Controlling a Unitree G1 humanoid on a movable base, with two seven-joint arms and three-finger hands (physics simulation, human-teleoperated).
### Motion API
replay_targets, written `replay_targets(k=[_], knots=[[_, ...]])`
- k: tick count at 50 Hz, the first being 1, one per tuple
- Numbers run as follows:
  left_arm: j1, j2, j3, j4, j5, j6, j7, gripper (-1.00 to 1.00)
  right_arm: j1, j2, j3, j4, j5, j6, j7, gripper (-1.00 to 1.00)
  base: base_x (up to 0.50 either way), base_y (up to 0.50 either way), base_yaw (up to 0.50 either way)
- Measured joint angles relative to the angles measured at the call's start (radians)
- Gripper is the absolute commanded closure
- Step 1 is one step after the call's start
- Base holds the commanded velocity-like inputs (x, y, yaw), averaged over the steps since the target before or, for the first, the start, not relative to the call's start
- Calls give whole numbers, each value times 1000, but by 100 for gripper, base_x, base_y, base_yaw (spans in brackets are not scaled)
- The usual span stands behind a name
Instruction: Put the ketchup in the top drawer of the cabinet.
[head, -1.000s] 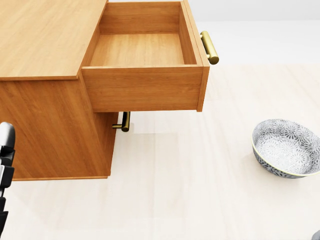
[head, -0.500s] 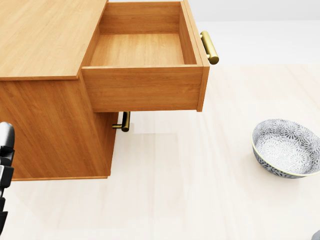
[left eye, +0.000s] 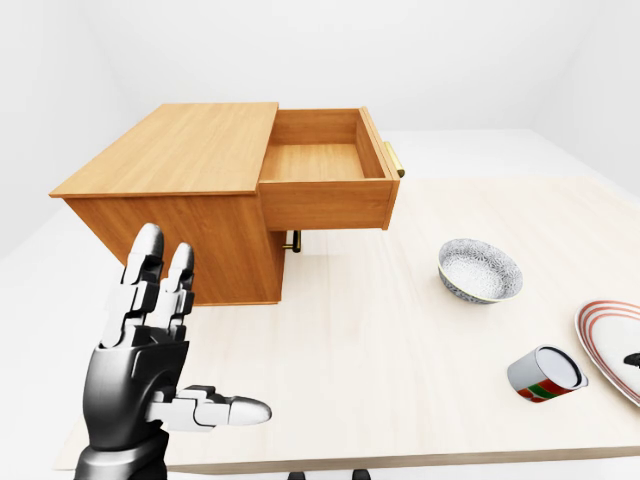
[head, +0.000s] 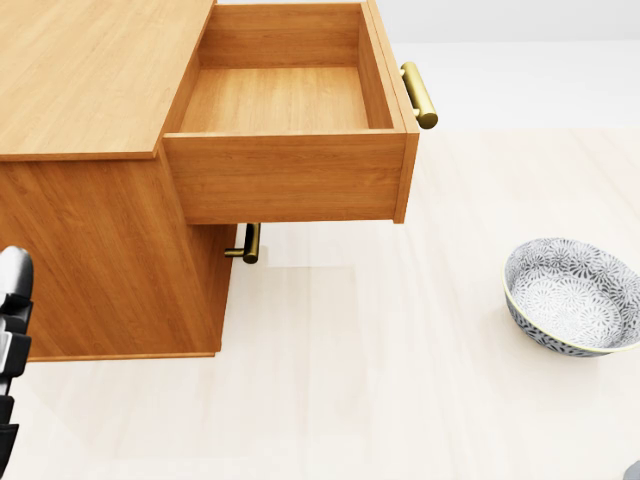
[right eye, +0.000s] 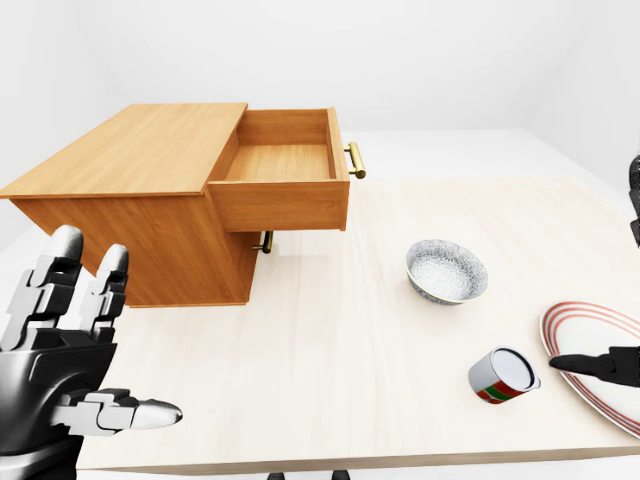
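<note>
The wooden cabinet (left eye: 170, 160) stands at the upper left, and its top drawer (left eye: 322, 165) is pulled out and empty, with a brass handle (head: 419, 95) on its front. No ketchup bottle shows in any view. A small mug (right eye: 503, 375) with red and green bands stands upright near the table's right edge. My left hand (left eye: 185, 340) is raised at the lower left, fingers spread and holding nothing. My right hand (right eye: 605, 365) enters at the right edge; its thumb (right eye: 585, 364) reaches over the plate and nothing is in it.
A patterned grey bowl (right eye: 446, 271) sits on the light table (left eye: 380, 330), right of the cabinet. A red-rimmed plate (right eye: 590, 385) lies at the right edge beside the mug. A lower drawer's brass handle (head: 250, 243) shows under the open drawer.
</note>
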Motion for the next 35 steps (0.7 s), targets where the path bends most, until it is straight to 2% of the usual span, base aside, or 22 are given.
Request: replay_targets(k=[16, 35], knots=[[2, 0, -2, 2, 1, 0, 1, -100, 45, 58, 21, 159, 13, 0, 0, -100, 0, 0, 0], [1, 1, 0, 3, -1, 0, 0, -100, 73, 76, 39, 277, 25, 0, 0, -100, 0, 0, 0]])
